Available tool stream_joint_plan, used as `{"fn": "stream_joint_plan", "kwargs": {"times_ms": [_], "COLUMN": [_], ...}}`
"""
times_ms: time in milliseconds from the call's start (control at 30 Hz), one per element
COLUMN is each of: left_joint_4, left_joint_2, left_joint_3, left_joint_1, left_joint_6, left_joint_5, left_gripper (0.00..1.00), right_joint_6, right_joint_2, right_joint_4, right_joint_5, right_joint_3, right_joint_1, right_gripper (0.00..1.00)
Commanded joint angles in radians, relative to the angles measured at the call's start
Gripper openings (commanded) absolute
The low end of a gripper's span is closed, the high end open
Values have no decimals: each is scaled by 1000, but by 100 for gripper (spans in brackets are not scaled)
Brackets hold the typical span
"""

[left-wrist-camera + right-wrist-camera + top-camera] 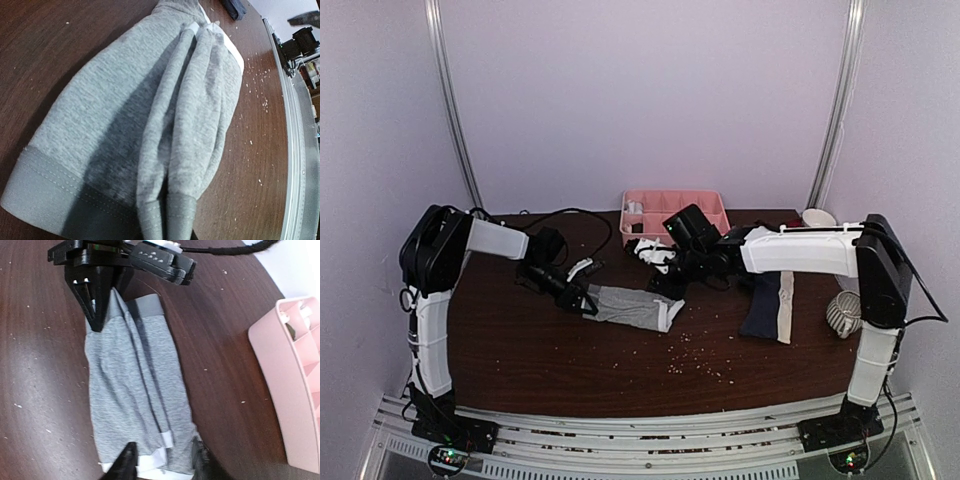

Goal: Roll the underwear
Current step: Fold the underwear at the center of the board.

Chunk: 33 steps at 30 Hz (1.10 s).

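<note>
The grey underwear (630, 306) lies flat on the dark table, folded lengthwise into a narrow strip with a white band at its waistband end. It fills the left wrist view (125, 110). My left gripper (588, 300) is at its leg-hem end, shut on a fold of the hem; the right wrist view shows its fingers meeting there (96, 322). My right gripper (162, 465) is open, its fingers straddling the waistband end just above the cloth (135, 390). The navy underwear (765, 305) with its cream waistband (786, 310) lies to the right, under the right arm.
A pink compartment tray (675, 210) stands at the back centre and shows at the right of the right wrist view (295, 390). A white cup (817, 217) and a ribbed pale object (843, 312) sit at the right. Crumbs dot the table front.
</note>
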Motion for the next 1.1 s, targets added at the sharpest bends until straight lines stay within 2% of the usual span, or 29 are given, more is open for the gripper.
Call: {"fn": "stream_joint_plan", "kwargs": {"times_ms": [0, 33, 100, 167, 300, 500, 767, 900, 1000, 1067], "left_joint_4": [-21, -24, -30, -39, -56, -69, -70, -61, -29, -14], "left_joint_2": [40, 44, 50, 57, 59, 51, 35, 26, 11, 7], "left_joint_3": [23, 27, 34, 38, 39, 39, 49, 56, 46, 45], "left_joint_1": [17, 18, 20, 20, 23, 24, 24, 24, 25, 24], "left_joint_6": [-32, -34, -38, -34, -25, -18, -28, -43, -66, -75], "left_joint_5": [-18, -16, -16, -18, -22, -28, -29, -43, -70, -83], "left_gripper": [8, 7, 6, 5, 6, 10, 32, 38, 47, 48], "right_joint_6": [-59, -62, -59, -56, -43, -8, 13, 16, 16, 18], "right_joint_2": [62, 89, 144, 190, 259, 268, 281, 298, 301, 300], "right_joint_4": [27, 12, -15, -25, -35, 6, 15, 11, 14, 18], "right_joint_5": [-21, -36, -51, -56, -19, 36, 53, 45, 37, 44], "right_joint_3": [21, 48, 100, 140, 197, 173, 139, 131, 121, 116], "right_joint_1": [56, 57, 59, 60, 57, 24, -20, -34, -40, -42], "right_gripper": [22, 14, 5, 0, 0, 0, 0, 0, 0, 0]}}
